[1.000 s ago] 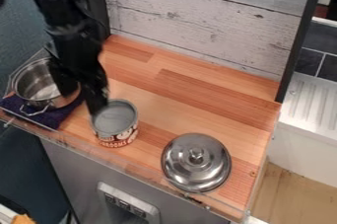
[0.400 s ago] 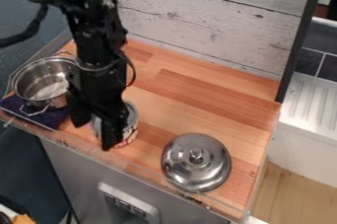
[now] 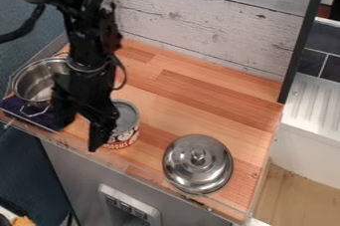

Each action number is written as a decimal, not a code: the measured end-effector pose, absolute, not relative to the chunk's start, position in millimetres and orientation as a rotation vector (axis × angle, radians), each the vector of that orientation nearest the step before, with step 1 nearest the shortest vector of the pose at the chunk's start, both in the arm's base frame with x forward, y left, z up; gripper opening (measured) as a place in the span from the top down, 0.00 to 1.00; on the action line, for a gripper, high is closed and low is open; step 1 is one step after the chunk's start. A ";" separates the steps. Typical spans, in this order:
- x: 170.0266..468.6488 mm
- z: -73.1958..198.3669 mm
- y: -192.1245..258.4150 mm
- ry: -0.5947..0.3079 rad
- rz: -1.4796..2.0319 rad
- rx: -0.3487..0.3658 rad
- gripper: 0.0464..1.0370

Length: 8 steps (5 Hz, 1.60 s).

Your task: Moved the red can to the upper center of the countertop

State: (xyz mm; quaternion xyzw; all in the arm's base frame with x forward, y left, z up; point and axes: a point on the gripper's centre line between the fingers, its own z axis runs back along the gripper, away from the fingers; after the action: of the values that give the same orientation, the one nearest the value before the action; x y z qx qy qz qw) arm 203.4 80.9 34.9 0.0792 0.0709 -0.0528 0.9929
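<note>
One wooden countertop (image 3: 212,100) runs across the middle of the view, with a faint clear strip along its front edge. Behind it stands a whitewashed plank board (image 3: 219,21), bordered on the right by a dark post. Below the countertop's front edge is a grey cabinet front (image 3: 79,180). Beyond the countertop's right side sits a white ribbed sink unit (image 3: 312,115). The black robot arm (image 3: 90,36) comes in from the upper left and hangs over the countertop's left part. Its gripper (image 3: 80,129) points down above the countertop's front left area, its two fingers (image 3: 100,135) spread apart with nothing held between them. A steel pot (image 3: 33,78), partly hidden by the gripper, sits at the countertop's left end. The shiny round lid (image 3: 206,170) lies knob up on the countertop's front right part. Under the pot, at the countertop's left corner, is a dark purple cloth (image 3: 40,119). The red can (image 3: 126,135) stands upright on the countertop's front left part, grey top up; one finger covers some of its left side, and whether they touch I cannot tell.
</note>
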 end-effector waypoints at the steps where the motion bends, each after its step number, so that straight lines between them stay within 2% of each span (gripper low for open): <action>1: 200.9 22.7 79.6 0.180 -0.101 0.125 0.04; 4: 226.7 -4.7 80.4 0.235 -0.057 0.044 0.04; 6: 278.8 4.2 74.6 0.170 -0.034 -0.012 0.04; 8: 327.6 2.9 72.0 0.125 -0.058 -0.031 0.04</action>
State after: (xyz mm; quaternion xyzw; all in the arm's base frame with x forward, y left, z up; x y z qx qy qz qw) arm 327.6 72.0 2.9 -0.0156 0.0625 -0.0291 0.9975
